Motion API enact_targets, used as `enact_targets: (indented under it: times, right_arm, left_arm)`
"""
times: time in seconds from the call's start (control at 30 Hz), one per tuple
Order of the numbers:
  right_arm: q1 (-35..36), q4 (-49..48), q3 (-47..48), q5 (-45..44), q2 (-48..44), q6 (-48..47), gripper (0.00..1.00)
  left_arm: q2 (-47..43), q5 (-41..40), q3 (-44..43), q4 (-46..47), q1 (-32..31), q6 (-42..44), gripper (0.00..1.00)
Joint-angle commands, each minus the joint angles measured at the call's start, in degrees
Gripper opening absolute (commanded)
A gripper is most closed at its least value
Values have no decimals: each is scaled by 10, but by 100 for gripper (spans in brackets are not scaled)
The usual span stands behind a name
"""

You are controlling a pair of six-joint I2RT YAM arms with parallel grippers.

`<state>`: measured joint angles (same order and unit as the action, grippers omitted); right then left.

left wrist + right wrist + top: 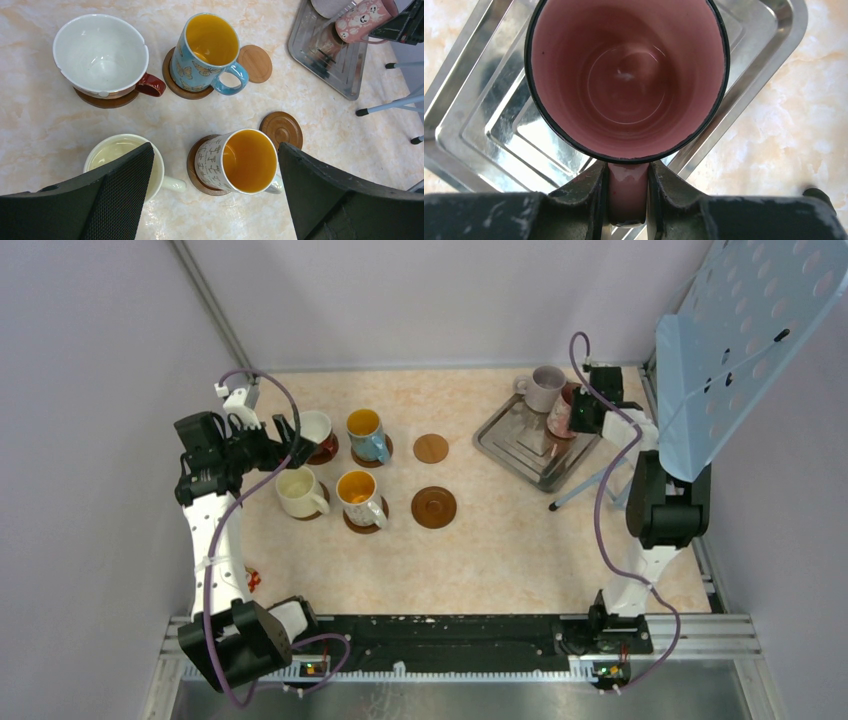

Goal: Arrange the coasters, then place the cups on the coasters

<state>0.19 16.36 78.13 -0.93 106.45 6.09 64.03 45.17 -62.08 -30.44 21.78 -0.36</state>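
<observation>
Right wrist: pink mug [626,80] between jaws

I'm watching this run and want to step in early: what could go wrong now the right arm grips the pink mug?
1. The right gripper pinches the pink mug by its handle alone, so it could swing or slip onto the tray.
2. The grey mug stands right beside it on the tray and could get knocked.
3. The free light coaster and dark coaster lie near the blue mug and patterned mug; setting down could bump one.
</observation>
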Motion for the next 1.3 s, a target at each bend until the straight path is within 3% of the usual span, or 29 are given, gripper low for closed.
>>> enact_targets:
  times: [0.0,0.3,0.57,1.03,1.27]
  right_arm:
    - [3,-48,-13,58,-64,-25,0]
    - [7,-57,-61,182,-127,-102,0]
    - [80,-71,-61,198,-165,-156,0]
    - [262,-159,-21,108,-124,-191,0]
    - [314,-211,-1,76,-78,-189,0]
  left_arm:
    - [-3,7,-5,9,4,-6,99]
    - [-1,10,-4,10,4,-8,99]
    - [-3,6,-5,10,3,-10,99]
    - [-8,2,-4,10,4,-16,99]
    - [-6,3,-3,14,3,-18,99]
